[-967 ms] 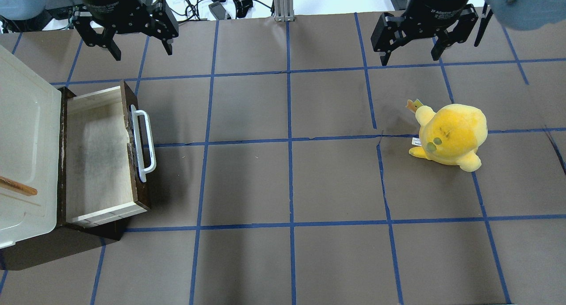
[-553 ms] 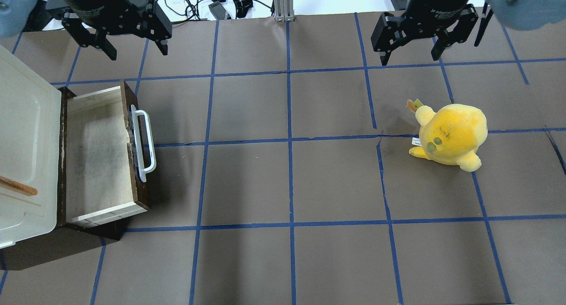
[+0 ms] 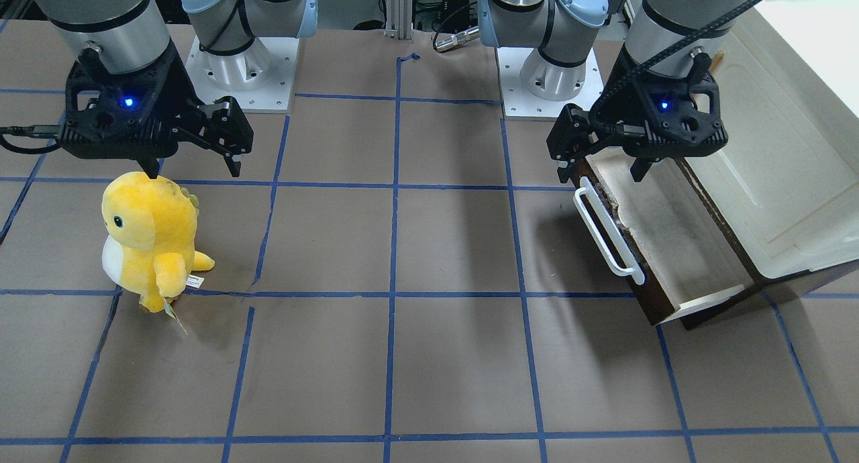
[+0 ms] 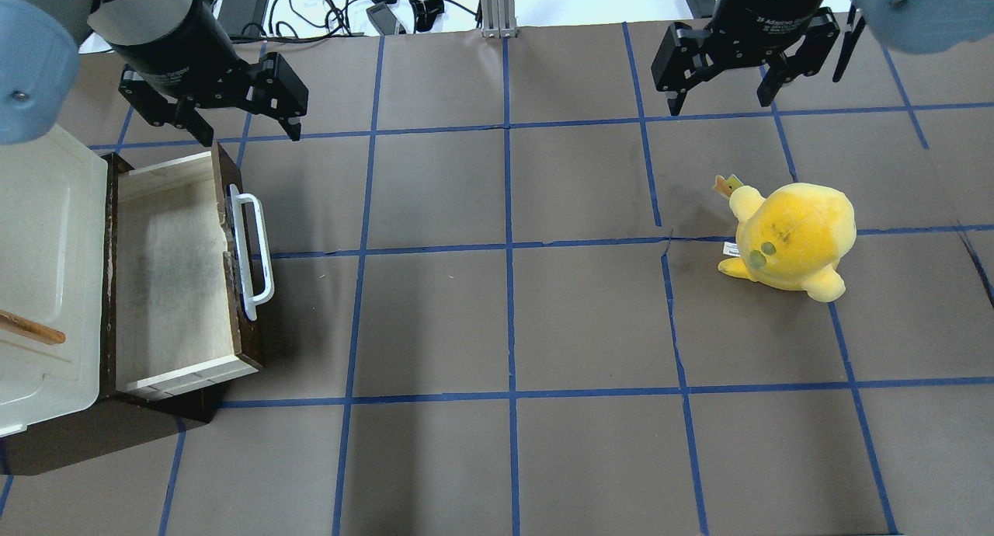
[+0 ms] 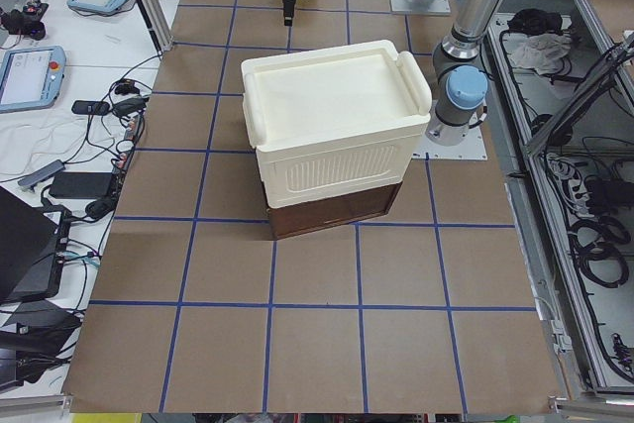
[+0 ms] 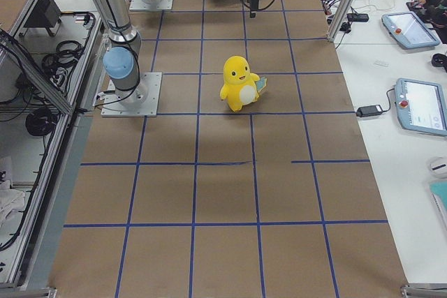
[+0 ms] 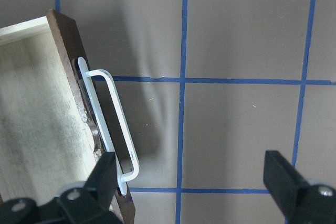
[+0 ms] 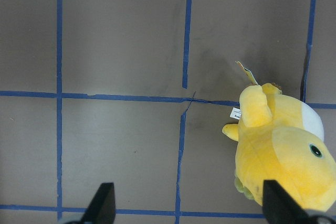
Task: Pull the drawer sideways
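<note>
The dark brown wooden-fronted drawer (image 4: 171, 272), pale light wood inside, stands drawn well out of the dark brown cabinet body under a cream-white plastic bin at the left end of the brown paper-covered worktop (image 4: 505, 318). Its long white bar handle (image 4: 252, 256) faces the middle of the worktop. The left gripper (image 4: 250, 136) hovers over the end of the drawer front nearer the arm bases, fingers spread wide and holding nothing. In its wrist view the handle lies in line with one finger (image 7: 105, 177) rather than inside the gap. The right gripper (image 4: 719, 106) hangs by the yellow plush dinosaur toy (image 4: 792, 237), well apart from the drawer, fingers likewise parted and empty. The step in hand looks like lining up on the handle. To do it well, the left gripper should shift along the drawer front until it sits over the middle of the bar, then come down with one finger on each side and close on the bar alone, not on the wooden front. The pull should then run level and straight along the drawer's own slide line, which sits slightly skewed to the blue tape grid. An off-centre or slanted pull would likely twist the drawer or drag the cabinet. With so much of the drawer already out, a short, gentle pull seems wise, so that it does not come free altogether.
</note>
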Available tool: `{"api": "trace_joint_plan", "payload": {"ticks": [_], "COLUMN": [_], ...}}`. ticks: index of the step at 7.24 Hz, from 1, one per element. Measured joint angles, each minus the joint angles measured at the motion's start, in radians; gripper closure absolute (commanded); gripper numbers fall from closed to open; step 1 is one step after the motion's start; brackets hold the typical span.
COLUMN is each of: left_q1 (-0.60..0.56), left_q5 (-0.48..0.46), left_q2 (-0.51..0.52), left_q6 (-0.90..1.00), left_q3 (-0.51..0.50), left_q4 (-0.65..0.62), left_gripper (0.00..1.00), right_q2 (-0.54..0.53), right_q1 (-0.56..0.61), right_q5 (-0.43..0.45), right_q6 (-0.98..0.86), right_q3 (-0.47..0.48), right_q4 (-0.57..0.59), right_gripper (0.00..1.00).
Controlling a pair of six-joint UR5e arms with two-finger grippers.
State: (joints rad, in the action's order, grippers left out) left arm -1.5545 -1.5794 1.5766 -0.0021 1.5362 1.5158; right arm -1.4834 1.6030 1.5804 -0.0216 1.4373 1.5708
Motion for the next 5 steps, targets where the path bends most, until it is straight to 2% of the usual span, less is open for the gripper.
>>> {"api": "trace_joint_plan", "payload": {"ticks": [5], "left_q1": [0.003], "left_q5": [-0.004], "left_q2": [-0.018], "left_q6": [0.005], "left_q3": [-0.002], "left_q4": [0.037], "left_gripper": [0.00], "right_q2": [0.000], "right_q1": [0.000], "right_q5": [0.001], "right_q6": [0.000], "right_q3": [0.000], "right_q4": [0.000], "right_gripper": [0.00]}}
